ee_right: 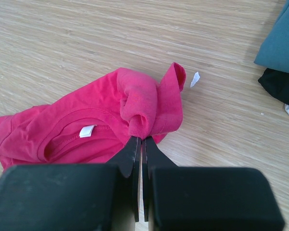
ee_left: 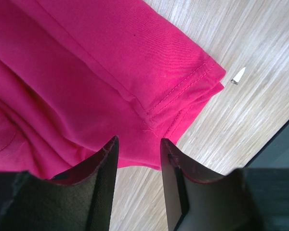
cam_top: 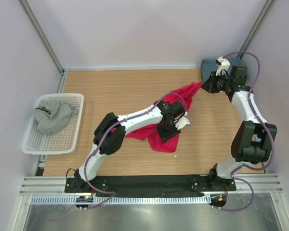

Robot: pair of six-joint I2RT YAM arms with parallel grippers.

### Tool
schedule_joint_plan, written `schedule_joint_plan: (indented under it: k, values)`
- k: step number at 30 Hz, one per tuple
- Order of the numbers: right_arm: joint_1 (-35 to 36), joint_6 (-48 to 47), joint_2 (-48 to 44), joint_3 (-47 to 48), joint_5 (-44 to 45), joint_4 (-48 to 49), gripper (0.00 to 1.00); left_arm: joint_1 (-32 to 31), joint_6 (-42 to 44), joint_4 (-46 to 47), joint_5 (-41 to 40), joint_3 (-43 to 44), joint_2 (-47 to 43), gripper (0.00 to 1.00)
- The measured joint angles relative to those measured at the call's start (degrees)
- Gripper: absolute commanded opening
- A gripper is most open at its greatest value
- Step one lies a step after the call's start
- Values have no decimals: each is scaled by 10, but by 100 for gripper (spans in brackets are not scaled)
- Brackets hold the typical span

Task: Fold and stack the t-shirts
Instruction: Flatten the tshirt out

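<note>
Crimson t-shirt lies bunched on the wooden table, its long axis running diagonally from the far right towards the near centre. At the far end the right gripper is clenched on a rolled fold beside the collar. At the near end the left gripper hangs over a stitched sleeve hem, jaws parted astride its edge and seemingly grasping nothing. The left arm is nearer that loose end, so closing there and drawing away from the right would likely spread the cloth.

Top external: high behind the arm bases, looking steeply down over the light wooden bench. Wrist views look close past the left tool and right tool. All three share the crimson-red cloth t-shirt.
</note>
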Motion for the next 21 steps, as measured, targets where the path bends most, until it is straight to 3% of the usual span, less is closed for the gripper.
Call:
schedule_joint_plan:
  k: [21]
  values:
    - [-3, -2, 8, 0, -2, 0, 1, -1, 0, -14, 29, 15, 40, 39]
